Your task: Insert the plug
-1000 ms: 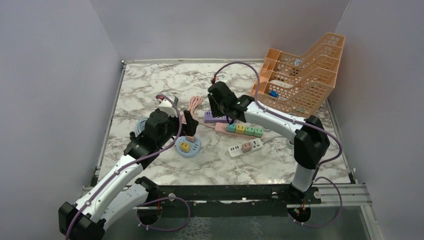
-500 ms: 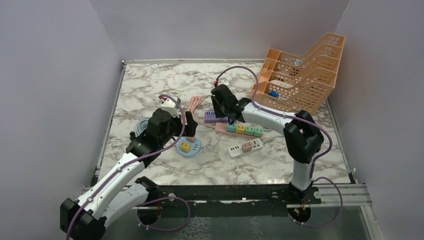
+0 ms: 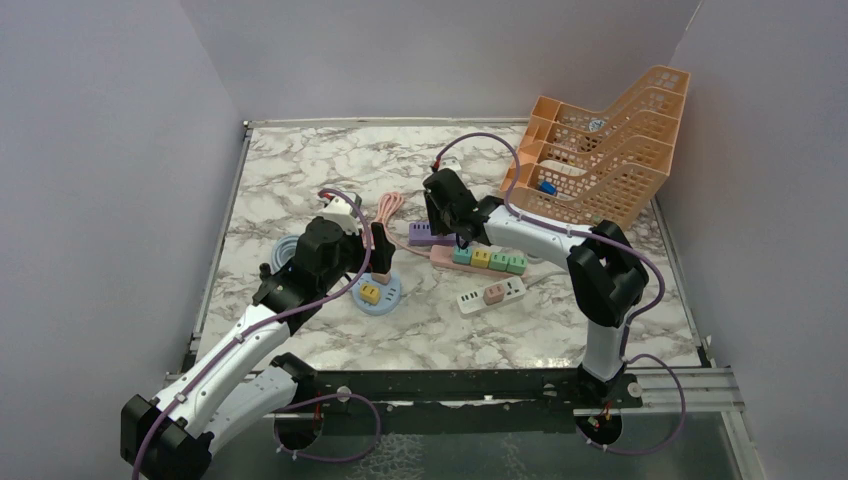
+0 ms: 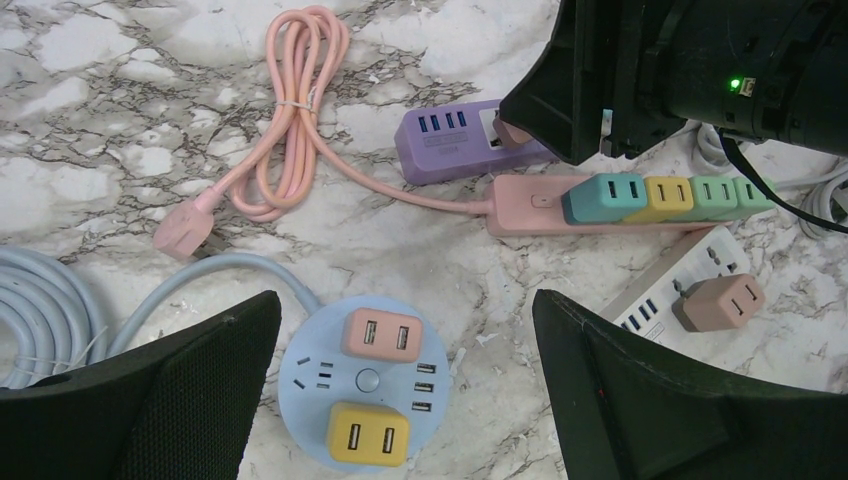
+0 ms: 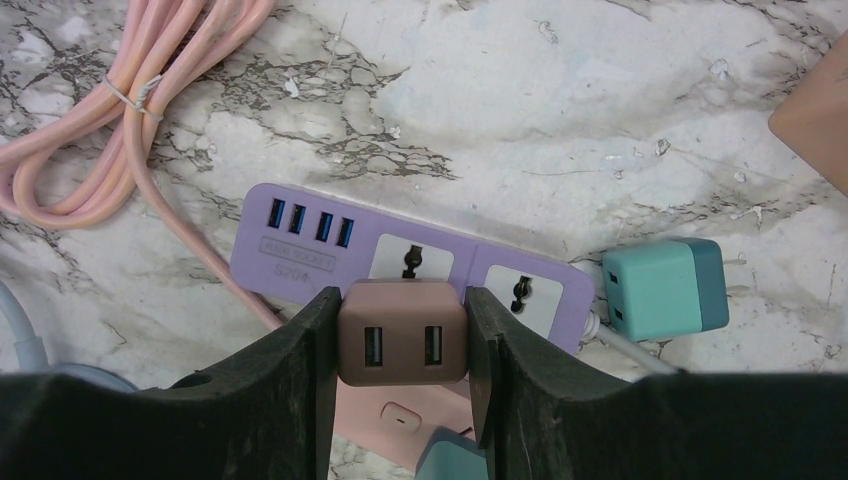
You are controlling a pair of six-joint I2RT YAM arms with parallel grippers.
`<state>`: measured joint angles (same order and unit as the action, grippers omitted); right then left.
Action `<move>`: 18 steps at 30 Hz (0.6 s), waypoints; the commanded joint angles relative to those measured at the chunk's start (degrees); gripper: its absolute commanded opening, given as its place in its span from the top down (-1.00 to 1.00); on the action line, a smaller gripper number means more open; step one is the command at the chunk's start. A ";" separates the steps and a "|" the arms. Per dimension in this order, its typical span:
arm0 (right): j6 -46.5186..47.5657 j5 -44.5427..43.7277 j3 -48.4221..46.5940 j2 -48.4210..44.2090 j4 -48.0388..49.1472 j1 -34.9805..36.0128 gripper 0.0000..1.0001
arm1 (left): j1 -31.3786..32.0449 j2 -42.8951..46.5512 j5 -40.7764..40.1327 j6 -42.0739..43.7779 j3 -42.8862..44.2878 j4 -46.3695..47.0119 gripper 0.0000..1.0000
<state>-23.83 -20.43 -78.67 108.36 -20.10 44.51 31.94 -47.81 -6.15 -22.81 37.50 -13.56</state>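
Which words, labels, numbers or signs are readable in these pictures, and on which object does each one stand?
Nothing can be read with certainty.
purple power strip: a framed two-line label below its four blue USB ports, too blurred to read.
pink power strip: no writing visible.
round blue hub: no writing visible.
brown adapter: no writing visible.

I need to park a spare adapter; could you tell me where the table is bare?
Bare marble: behind the pink cord up to the far edge, left of the orange rack; also nearside of the white strip. The centre, around the purple strip, is crowded.
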 commanded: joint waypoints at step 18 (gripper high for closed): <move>-13.31 -6.71 -0.66 7.53 -9.26 3.53 0.85 | -0.39 -0.25 -3.13 0.80 2.07 1.26 -0.99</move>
<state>-31.73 -27.81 -81.82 111.35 -23.33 46.81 31.94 -47.86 -7.27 -22.74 37.54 -13.52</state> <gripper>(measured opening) 0.436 0.992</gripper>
